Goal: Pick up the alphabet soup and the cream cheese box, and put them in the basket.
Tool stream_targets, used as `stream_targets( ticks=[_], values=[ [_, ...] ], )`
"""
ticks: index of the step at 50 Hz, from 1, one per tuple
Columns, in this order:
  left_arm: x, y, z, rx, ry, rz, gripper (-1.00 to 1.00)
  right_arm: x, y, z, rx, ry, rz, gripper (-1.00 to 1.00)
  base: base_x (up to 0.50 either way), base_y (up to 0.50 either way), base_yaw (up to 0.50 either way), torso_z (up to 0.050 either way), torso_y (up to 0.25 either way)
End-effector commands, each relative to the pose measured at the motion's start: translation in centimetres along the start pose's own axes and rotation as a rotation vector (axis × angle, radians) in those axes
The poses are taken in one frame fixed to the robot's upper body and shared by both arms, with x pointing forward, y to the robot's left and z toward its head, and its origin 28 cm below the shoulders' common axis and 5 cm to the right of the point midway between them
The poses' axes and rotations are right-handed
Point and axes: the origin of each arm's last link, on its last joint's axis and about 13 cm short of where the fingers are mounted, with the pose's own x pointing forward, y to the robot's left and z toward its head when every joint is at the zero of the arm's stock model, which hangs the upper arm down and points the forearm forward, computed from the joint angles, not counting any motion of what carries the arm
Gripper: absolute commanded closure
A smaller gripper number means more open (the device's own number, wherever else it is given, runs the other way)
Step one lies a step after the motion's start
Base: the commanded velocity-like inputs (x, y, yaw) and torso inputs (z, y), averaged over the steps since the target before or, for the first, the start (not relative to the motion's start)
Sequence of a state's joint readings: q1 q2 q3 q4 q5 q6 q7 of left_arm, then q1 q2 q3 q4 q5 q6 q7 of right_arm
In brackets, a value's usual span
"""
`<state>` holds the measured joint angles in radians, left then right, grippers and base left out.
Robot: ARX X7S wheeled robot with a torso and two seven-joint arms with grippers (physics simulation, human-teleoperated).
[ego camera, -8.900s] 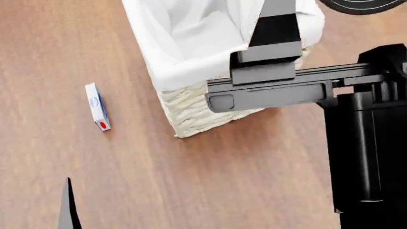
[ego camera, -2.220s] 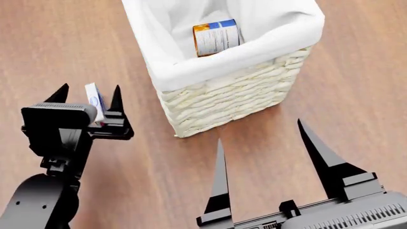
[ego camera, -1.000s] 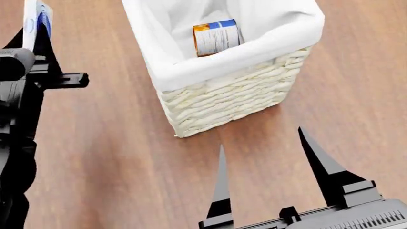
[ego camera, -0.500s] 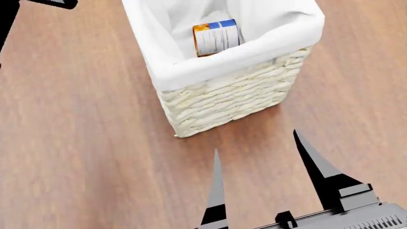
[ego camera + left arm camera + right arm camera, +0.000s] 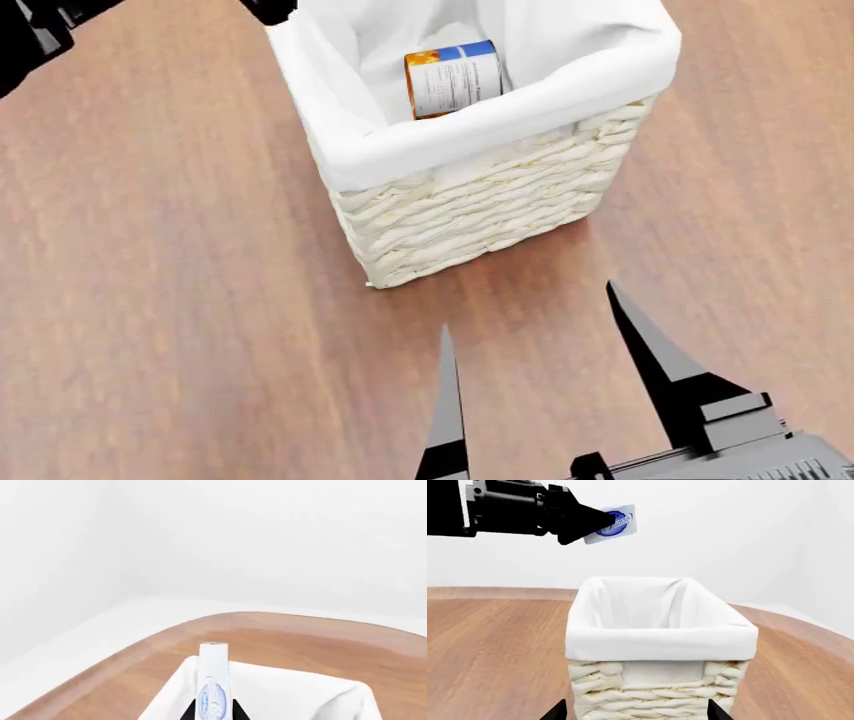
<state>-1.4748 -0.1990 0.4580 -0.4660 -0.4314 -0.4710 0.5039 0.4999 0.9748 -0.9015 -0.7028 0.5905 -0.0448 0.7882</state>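
Observation:
The alphabet soup (image 5: 454,78) lies on its side inside the basket (image 5: 467,210), on the white liner. My left gripper (image 5: 602,524) is shut on the cream cheese box (image 5: 615,523) and holds it high in the air above the basket's left rim (image 5: 577,625). In the left wrist view the box (image 5: 214,680) stands edge-on between the jaws, over the liner (image 5: 300,700). In the head view only a dark bit of the left arm (image 5: 40,25) shows at the top left. My right gripper (image 5: 534,370) is open and empty, low in front of the basket's near wall (image 5: 654,690).
The basket stands on a brown wooden table (image 5: 174,300). The table's curved far edge (image 5: 133,645) shows in the left wrist view, with white floor and walls beyond.
My left gripper has lifted the cream cheese box off the table and carried it up and to the right, to above the basket's left rim. The right gripper has barely moved.

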Motion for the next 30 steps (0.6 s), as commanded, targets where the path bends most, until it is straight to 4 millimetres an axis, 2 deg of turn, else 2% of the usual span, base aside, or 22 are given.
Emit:
stream_targets(
  ticks=[1,11,21,30],
  values=[
    [0.8,0.1,0.3,-0.032,0.121,-0.153,1.0,-0.2,0.0,-0.4,-0.001,0.007,0.0,-1.0,0.0,0.0,0.0,0.0,0.0],
    [0.9,0.0,-0.5,-0.071,0.148,-0.192,1.0,-0.1,-0.1,0.0,0.002,0.008,0.001,-1.0,0.0,0.0,0.0,0.0,0.001],
    [1.2,-0.3,-1.0,-0.093,0.153,-0.213,1.0,-0.3,0.0,-0.5,0.003,0.01,0.001,-1.0,0.0,0.0,0.0,0.0,0.0],
    [1.4,-1.2,-1.7,-0.107,0.158,-0.242,1.0,-0.3,0.1,-0.4,0.005,0.013,0.003,-1.0,0.0,0.0,0.0,0.001,0.001]
  ],
)
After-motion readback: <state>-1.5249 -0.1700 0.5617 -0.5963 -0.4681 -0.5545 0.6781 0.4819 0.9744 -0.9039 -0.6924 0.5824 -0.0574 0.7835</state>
